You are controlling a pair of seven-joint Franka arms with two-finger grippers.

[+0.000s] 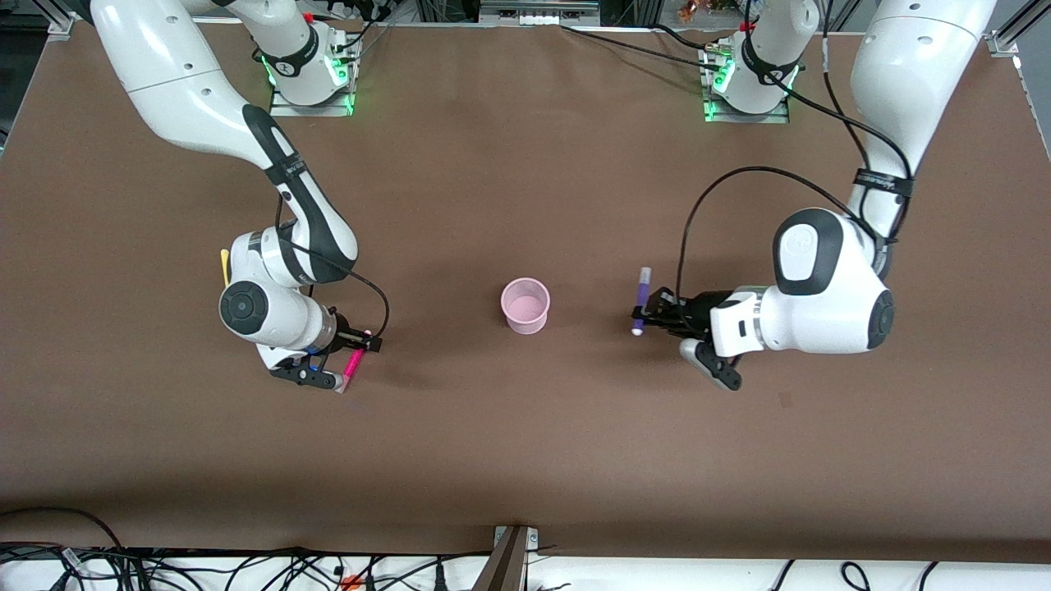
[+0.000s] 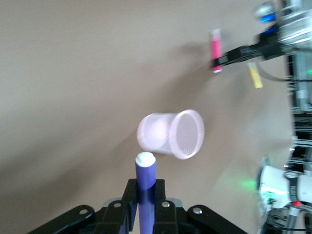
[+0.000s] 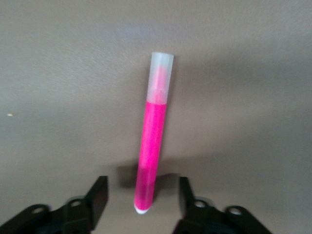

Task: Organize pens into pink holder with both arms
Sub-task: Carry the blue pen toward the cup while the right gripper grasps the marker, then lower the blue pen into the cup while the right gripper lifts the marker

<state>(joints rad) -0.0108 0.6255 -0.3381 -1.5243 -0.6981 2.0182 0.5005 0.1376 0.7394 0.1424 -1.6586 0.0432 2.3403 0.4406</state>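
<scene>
Two grippers we see: left gripper (image 1: 643, 316) clamps purple pen (image 1: 640, 300) right of pink holder (image 1: 525, 305); right gripper (image 1: 355, 355) gapes around magenta pen (image 1: 353, 368), frame's left.

A brown table (image 1: 525, 443) carries the things. The pink holder (image 1: 525, 305) stands upright near its middle. A magenta-pink pen (image 1: 353, 367) lies toward the right arm's end. A yellow pen (image 1: 224, 267) lies there too, farther from the front camera, mostly hidden by the right arm.
</scene>
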